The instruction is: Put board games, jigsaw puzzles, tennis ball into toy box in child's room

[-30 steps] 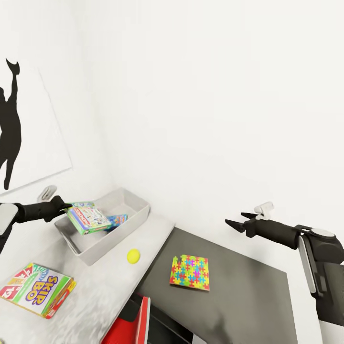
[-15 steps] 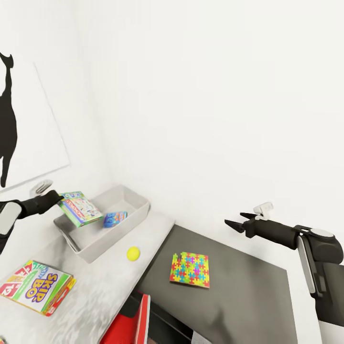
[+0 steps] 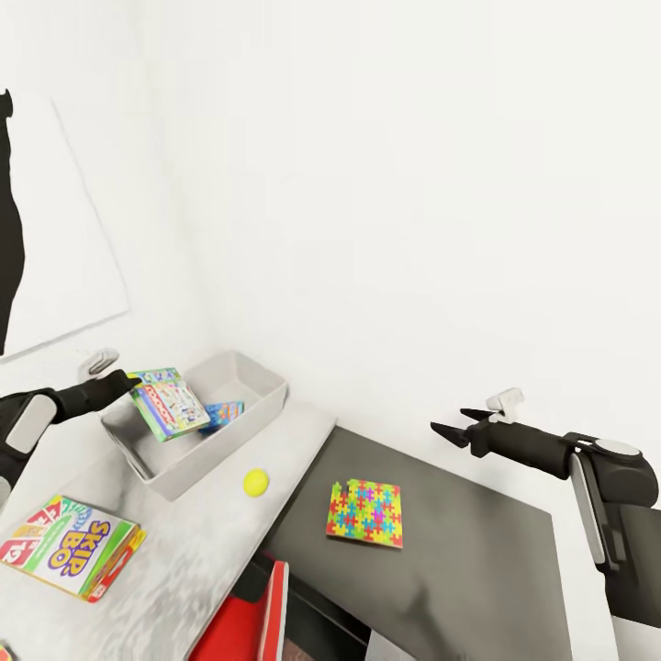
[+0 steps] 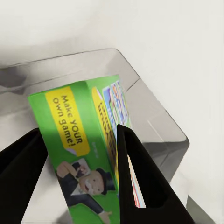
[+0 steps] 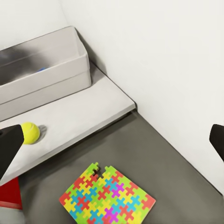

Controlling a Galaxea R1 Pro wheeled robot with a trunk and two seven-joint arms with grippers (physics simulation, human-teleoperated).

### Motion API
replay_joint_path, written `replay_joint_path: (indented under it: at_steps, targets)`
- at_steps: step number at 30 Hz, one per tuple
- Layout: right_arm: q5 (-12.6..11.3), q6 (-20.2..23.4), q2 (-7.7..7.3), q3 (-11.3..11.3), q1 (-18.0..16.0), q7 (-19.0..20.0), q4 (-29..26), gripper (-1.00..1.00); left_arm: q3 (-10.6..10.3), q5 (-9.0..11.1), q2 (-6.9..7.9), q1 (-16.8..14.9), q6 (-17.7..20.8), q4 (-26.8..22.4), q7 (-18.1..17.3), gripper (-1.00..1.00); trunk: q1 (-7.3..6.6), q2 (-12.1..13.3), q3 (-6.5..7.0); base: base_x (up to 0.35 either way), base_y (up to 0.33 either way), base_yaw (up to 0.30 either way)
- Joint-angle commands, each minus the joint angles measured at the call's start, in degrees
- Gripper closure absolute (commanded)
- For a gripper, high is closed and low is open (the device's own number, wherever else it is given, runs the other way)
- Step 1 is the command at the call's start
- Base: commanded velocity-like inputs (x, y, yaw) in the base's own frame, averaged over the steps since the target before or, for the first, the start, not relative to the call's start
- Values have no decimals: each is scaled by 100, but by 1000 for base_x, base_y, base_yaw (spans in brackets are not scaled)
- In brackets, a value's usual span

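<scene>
Over the toy box (image 3: 240, 424), green-white board game (image 3: 168, 404) tilted lengthwise, pinched by left claw (image 3: 131, 380).

White walls (image 3: 413, 184) meet in a corner behind the desk, plain and unmarked. On the left-hand wall hangs a white picture panel (image 3: 64, 266) with a black silhouette (image 3: 7, 229) cut off by the frame edge (shape unclear, only a sliver shows). Below the front edge of the desk sits a red object (image 3: 248, 620), flat-sided with a thin white edge (image 3: 278, 610) (can't tell what it is). A corner of the same red shows in the right wrist view (image 5: 9, 193).
</scene>
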Motion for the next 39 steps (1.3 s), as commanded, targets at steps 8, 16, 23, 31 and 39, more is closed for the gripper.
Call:
replay_joint_path:
  at_steps: [8, 16, 23, 31, 39]
  targets:
    - [49, 33, -5, -13, -8, 53, -4, -100, 18, 4, -4, -8, 29, 157, -94, 100, 3, -12, -83, 0, 0, 0]
    - [49, 41, -7, -23, -8, 53, -4, -100, 40, 1, -1, -14, 5, 207, -61, 100, 3, -12, -156, 0, 0, 0]
    - [49, 43, -7, -20, -8, 54, -6, -100, 73, -2, 6, -15, -23, 212, -30, 100, 3, -12, -219, 0, 0, 0]
    - [49, 35, -7, -12, -1, 54, -6, -100, 85, -4, 35, -23, -165, 216, 101, 100, 3, -12, -292, 0, 0, 0]
    - [49, 35, -7, -16, 1, 58, -6, -100, 87, 15, 18, -29, -182, 248, 434, 100, 3, -12, -364, 0, 0, 0]
